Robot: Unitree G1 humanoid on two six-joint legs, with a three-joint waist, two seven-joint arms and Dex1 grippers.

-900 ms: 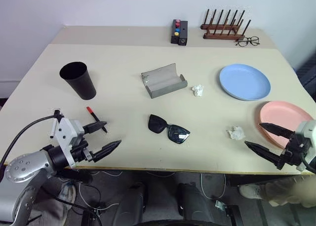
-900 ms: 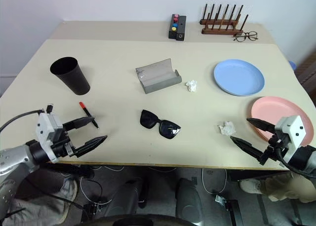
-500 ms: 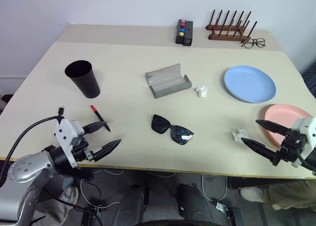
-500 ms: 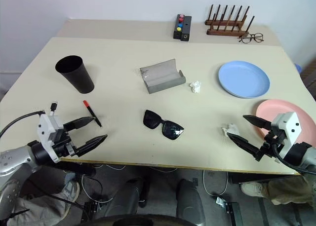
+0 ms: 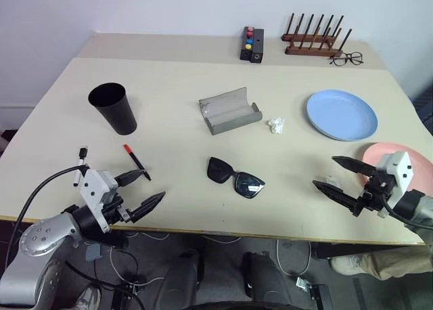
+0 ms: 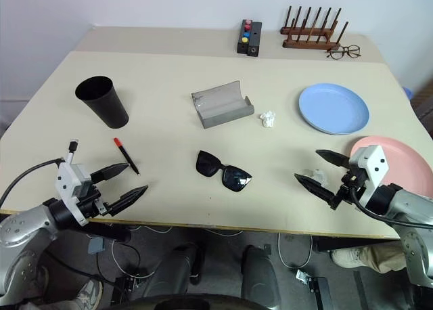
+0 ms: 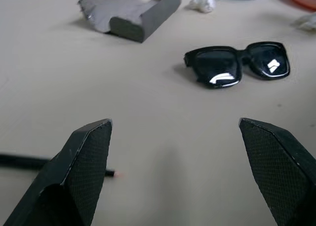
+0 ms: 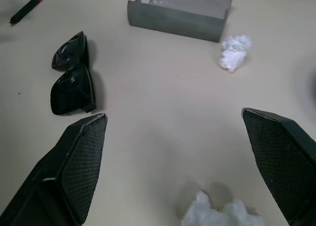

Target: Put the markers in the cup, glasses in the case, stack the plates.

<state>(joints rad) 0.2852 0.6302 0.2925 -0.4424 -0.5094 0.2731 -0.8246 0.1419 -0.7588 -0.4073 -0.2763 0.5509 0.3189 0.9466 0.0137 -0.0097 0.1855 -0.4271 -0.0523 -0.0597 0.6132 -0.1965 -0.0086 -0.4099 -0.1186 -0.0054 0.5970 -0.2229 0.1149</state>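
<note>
— Two grippers, both at the table's near edge: what are they doing?

— Each is spread wide and empty. The left gripper hovers by the near left corner, the right gripper by the near right one, its fingers on either side of a crumpled white wad.

— Where are the markers?

— A red-capped marker lies just beyond the left gripper. A white marker with a black cap lies nearer the left edge. The black cup stands upright further back on the left side.

— And the sunglasses?

— The sunglasses lie in the middle towards the near edge, folded. The grey case sits open behind them, near the table's centre, with another white wad beside it.

— Plates?

— The blue plate rests towards the right edge; the pink plate lies apart from it near the right corner, partly hidden by the right arm.
</note>
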